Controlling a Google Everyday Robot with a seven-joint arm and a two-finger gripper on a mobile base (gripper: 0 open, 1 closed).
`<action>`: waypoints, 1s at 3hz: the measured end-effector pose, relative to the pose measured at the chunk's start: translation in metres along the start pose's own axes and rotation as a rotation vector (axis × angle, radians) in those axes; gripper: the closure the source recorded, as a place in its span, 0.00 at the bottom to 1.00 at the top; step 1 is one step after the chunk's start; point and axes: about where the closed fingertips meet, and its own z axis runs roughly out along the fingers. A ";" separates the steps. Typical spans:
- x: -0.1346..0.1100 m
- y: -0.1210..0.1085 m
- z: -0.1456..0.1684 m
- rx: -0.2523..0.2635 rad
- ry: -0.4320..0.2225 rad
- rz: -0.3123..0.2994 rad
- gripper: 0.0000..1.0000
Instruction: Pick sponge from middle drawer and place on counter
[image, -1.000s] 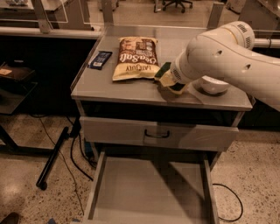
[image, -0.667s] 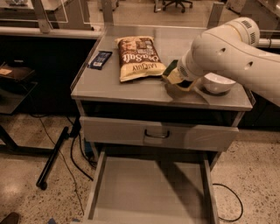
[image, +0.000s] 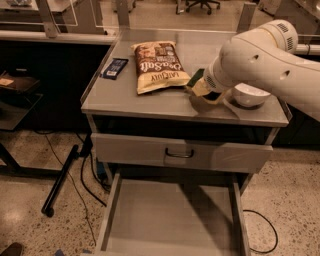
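Note:
The sponge (image: 196, 76), a small dark green pad, is between the fingers of my gripper (image: 199, 88), low over the counter (image: 125, 97) just right of the chip bag. The gripper is at the end of the big white arm (image: 260, 60) that reaches in from the right; the arm hides most of it. The middle drawer (image: 170, 215) is pulled out below, and its grey floor is bare.
A chip bag (image: 157, 65) lies in the middle of the counter and a dark blue flat packet (image: 114, 68) at its left. A white bowl (image: 250, 95) sits behind the arm at the right. A drawer front with a dark handle (image: 180, 152) is above the open drawer. Cables and a black pole (image: 62, 180) lie on the floor to the left.
My gripper with the sponge has shifted a little to the right and further back over the counter, next to the chip bag. The drawer has not changed.

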 end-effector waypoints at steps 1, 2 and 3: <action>0.000 0.000 0.000 0.000 0.000 0.000 0.37; 0.000 0.000 0.000 0.000 0.000 0.000 0.13; 0.000 0.000 0.000 0.000 0.000 0.000 0.00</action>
